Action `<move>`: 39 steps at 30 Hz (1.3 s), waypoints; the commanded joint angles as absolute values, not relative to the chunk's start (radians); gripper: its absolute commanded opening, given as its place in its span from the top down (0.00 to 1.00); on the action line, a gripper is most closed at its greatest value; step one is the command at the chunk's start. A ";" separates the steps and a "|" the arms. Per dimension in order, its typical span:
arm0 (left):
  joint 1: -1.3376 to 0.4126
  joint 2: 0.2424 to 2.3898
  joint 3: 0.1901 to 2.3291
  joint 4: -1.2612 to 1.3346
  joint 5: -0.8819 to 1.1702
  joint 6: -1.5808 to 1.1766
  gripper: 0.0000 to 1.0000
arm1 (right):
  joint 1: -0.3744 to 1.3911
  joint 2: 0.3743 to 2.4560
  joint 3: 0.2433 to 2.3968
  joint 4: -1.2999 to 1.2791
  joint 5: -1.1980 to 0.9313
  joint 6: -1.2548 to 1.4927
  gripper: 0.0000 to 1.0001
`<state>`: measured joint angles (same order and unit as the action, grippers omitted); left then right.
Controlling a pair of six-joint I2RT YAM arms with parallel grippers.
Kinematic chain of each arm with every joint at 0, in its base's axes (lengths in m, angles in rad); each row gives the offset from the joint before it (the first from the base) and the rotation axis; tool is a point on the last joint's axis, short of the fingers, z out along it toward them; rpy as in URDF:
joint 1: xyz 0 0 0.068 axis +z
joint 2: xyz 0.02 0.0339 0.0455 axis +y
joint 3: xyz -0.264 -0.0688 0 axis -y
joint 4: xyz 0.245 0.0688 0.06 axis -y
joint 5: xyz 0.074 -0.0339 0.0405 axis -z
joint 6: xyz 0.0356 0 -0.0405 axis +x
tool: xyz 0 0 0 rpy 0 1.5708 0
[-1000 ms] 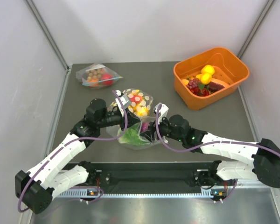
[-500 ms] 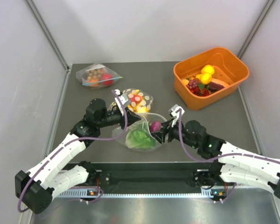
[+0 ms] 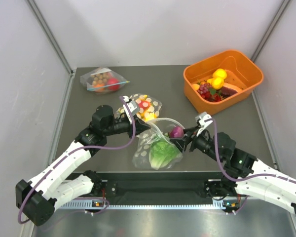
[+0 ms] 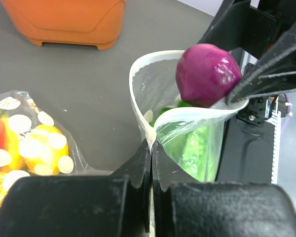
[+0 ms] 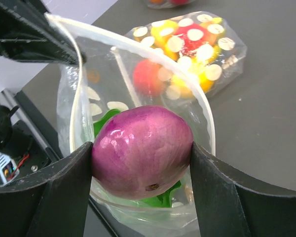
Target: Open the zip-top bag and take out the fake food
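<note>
The dotted clear zip-top bag [image 3: 155,148] hangs open at the table's near middle. My left gripper [image 3: 147,126] is shut on its rim [image 4: 149,132] and holds the mouth up. The green lettuce [image 3: 163,153] lies inside the bag; it also shows in the left wrist view [image 4: 195,148]. My right gripper [image 3: 180,134] is shut on the purple onion [image 3: 176,132], held just above the bag's open mouth. The onion sits between both fingers in the right wrist view [image 5: 142,150] and shows in the left wrist view [image 4: 207,74].
A second dotted bag with yellow and red pieces [image 3: 144,107] lies just behind the held bag. A plain bag with brown balls [image 3: 102,80] lies at the back left. An orange bin [image 3: 224,79] with lemons and grapes stands at the back right.
My right gripper has pulled back to the right and up, lifting the purple onion out of the bag's mouth. The bag has stretched and shifted right; the left gripper kept its hold.
</note>
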<state>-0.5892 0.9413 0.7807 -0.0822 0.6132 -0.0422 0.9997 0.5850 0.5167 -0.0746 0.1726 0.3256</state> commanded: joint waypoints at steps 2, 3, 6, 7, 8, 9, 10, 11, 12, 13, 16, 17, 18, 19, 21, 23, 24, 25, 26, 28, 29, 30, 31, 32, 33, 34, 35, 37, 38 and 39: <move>-0.583 0.943 0.793 -0.032 0.595 -0.021 1.00 | 1.011 0.549 0.522 -0.101 0.268 0.359 0.63; -0.584 0.943 0.793 -0.032 0.601 -0.021 1.00 | 1.011 0.549 0.522 -0.088 0.290 0.367 0.62; -0.586 0.943 0.793 -0.031 0.606 -0.023 1.00 | 1.011 0.575 0.512 -0.057 0.310 0.396 0.61; -0.587 0.943 0.793 -0.031 0.610 -0.025 1.00 | 1.011 0.587 0.508 -0.028 0.308 0.406 0.61; -0.589 0.946 0.793 -0.031 0.612 -0.025 1.00 | 1.011 0.619 0.506 -0.014 0.308 0.414 0.60; -0.592 0.946 0.793 -0.031 0.612 -0.025 1.00 | 1.011 0.638 0.506 -0.008 0.310 0.423 0.60; -0.594 0.948 0.793 -0.031 0.617 -0.025 1.00 | 1.011 0.658 0.503 0.039 0.310 0.440 0.59; -0.594 0.951 0.793 -0.029 0.620 -0.026 1.00 | 1.011 0.676 0.497 0.060 0.310 0.449 0.58; -0.597 0.954 0.793 -0.031 0.623 -0.025 1.00 | 1.011 0.717 0.495 0.078 0.310 0.457 0.57; -0.597 0.956 0.793 -0.031 0.624 -0.025 1.00 | 1.012 0.736 0.492 0.116 0.311 0.475 0.57; -0.604 0.962 0.793 -0.035 0.632 -0.021 1.00 | 1.012 0.807 0.489 0.178 0.313 0.511 0.54; -0.609 0.962 0.795 -0.035 0.634 -0.021 1.00 | 1.012 0.830 0.488 0.193 0.311 0.517 0.53; -0.612 0.962 0.795 -0.038 0.635 -0.021 1.00 | 1.011 0.839 0.486 0.208 0.310 0.523 0.50; -0.612 0.963 0.795 -0.038 0.635 -0.021 1.00 | 1.012 0.848 0.485 0.228 0.308 0.537 0.49; -0.615 0.960 0.795 -0.038 0.634 -0.017 1.00 | 1.011 0.865 0.483 0.245 0.310 0.546 0.43; -0.617 0.959 0.796 -0.040 0.634 -0.017 1.00 | 1.011 0.871 0.482 0.262 0.311 0.557 0.39; -0.618 0.959 0.798 -0.040 0.634 -0.017 1.00 | 1.011 0.879 0.480 0.271 0.311 0.558 0.34; -0.618 0.957 0.796 -0.041 0.634 -0.015 1.00 | 1.012 0.884 0.485 0.272 0.316 0.560 0.32; -0.620 0.959 0.796 -0.040 0.632 -0.015 1.00 | 1.011 0.888 0.488 0.272 0.319 0.563 0.29; -0.620 0.957 0.796 -0.040 0.635 -0.014 1.00 | 1.011 0.899 0.494 0.272 0.327 0.566 0.23; -0.621 0.959 0.796 -0.040 0.635 -0.015 1.00 | 1.011 0.908 0.494 0.273 0.330 0.569 0.21; -0.621 0.959 0.796 -0.040 0.634 -0.014 1.00 | 1.011 0.911 0.495 0.273 0.336 0.574 0.18; -0.623 0.957 0.796 -0.040 0.634 -0.014 1.00 | 1.012 0.916 0.494 0.278 0.339 0.580 0.17; -0.624 0.959 0.796 -0.041 0.634 -0.014 1.00 | 1.011 0.920 0.492 0.282 0.341 0.583 0.17; -0.624 0.959 0.796 -0.043 0.630 -0.012 1.00 | 1.014 0.922 0.488 0.291 0.342 0.586 0.16; -0.626 0.962 0.798 -0.041 0.632 -0.012 1.00 | 1.011 0.923 0.485 0.296 0.342 0.592 0.16; -0.627 0.962 0.796 -0.043 0.632 -0.011 1.00 | 1.011 0.923 0.482 0.298 0.345 0.597 0.15; -0.630 0.963 0.796 -0.044 0.629 -0.009 1.00 | 1.011 0.920 0.469 0.311 0.351 0.607 0.14; -0.630 0.965 0.796 -0.046 0.629 -0.009 1.00 | 1.011 0.917 0.465 0.313 0.356 0.615 0.14; -0.630 0.963 0.796 -0.045 0.627 -0.009 1.00 | 1.011 0.911 0.459 0.321 0.368 0.627 0.14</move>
